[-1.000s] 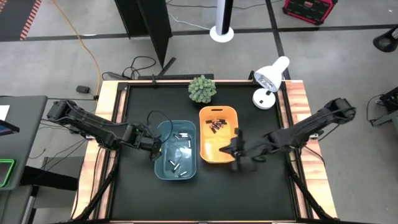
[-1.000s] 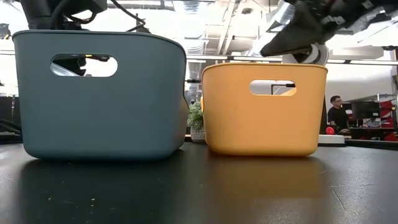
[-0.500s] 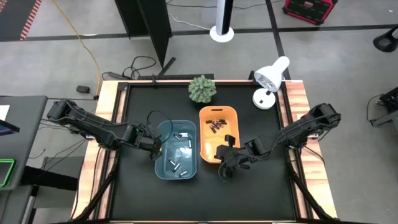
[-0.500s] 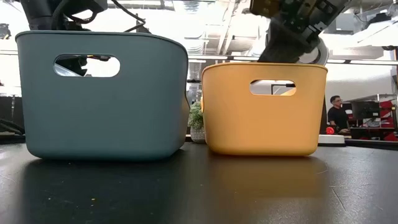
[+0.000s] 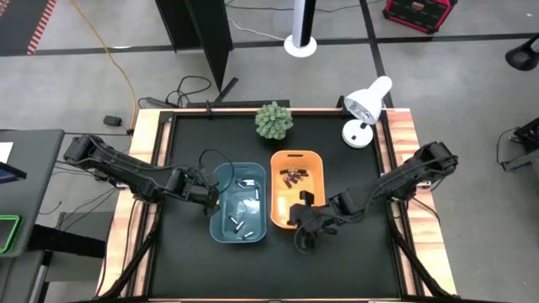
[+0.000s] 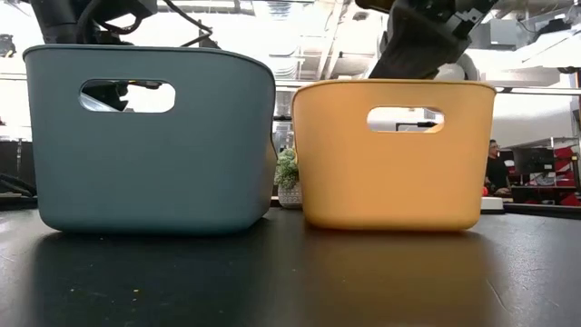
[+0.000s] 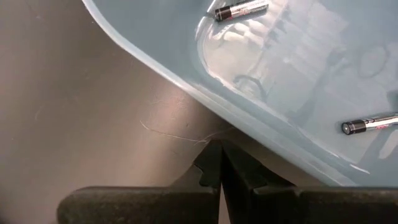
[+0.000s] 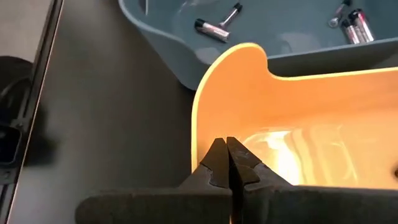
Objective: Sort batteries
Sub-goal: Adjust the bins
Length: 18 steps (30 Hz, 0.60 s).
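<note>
Both grippers are clenched on nothing. The right gripper [image 5: 305,239] sits w/ its fingertips pinched together at the near rim of the orange plastic bin [image 5: 312,160], so from where I stand it looks like it's nudging or squaring up the bin, not carrying anything; the right wrist view shows the closed tips [image 8: 225,158] right over that orange rim, nothing between them. The dark batteries [image 5: 292,175] lie in a small cluster at the far end of the orange bin, well ahead of the right gripper. The left gripper [image 5: 212,204] rests just outside the side wall of the teal plastic bin [image 5: 259,202], tips closed [image 7: 219,163], prob. parked there or bracing the bin. The silvery batteries [image 5: 238,225] are scattered on the teal bin's floor, just past that wall from the left gripper; a couple show plainly in the left wrist view [image 7: 241,10]. No loose cells show on the black tabletop [image 5: 337,269], so I'd judge sorting is about finished: pale in teal, dark in orange. A small green plant [image 5: 274,120] and white desk lamp [image 5: 366,105] stand far beyond both grippers.
</note>
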Tool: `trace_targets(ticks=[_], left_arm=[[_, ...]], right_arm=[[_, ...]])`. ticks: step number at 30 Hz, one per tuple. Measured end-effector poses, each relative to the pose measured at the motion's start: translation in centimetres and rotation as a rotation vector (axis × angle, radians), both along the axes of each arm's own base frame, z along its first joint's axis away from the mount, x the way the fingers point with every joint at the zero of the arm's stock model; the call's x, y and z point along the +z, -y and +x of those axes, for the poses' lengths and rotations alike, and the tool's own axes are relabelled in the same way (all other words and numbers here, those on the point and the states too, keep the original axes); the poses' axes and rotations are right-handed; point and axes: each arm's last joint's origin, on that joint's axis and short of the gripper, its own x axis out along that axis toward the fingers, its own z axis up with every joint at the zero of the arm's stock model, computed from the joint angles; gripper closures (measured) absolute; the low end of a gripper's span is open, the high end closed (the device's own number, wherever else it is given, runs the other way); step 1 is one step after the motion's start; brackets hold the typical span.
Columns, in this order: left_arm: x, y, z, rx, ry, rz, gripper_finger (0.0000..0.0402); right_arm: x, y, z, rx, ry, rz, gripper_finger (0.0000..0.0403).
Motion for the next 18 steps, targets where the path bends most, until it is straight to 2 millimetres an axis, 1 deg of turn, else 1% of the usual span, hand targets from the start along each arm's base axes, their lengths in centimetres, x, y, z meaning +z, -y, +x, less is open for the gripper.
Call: trace_targets(ticks=[5,18], left_arm=[[0.0,0.0,0.2,-0.005,0.016,-0.003,0.0401],[0.3,0.2,0.9,-0.02,0.093,-0.009,0.0401]], right_arm=[[0.0,-0.6,-0.2,0.035,-0.011,0.037,0.0403],[0.2,-1.2,-0.2,0.08,0.002,0.087,0.0403]])
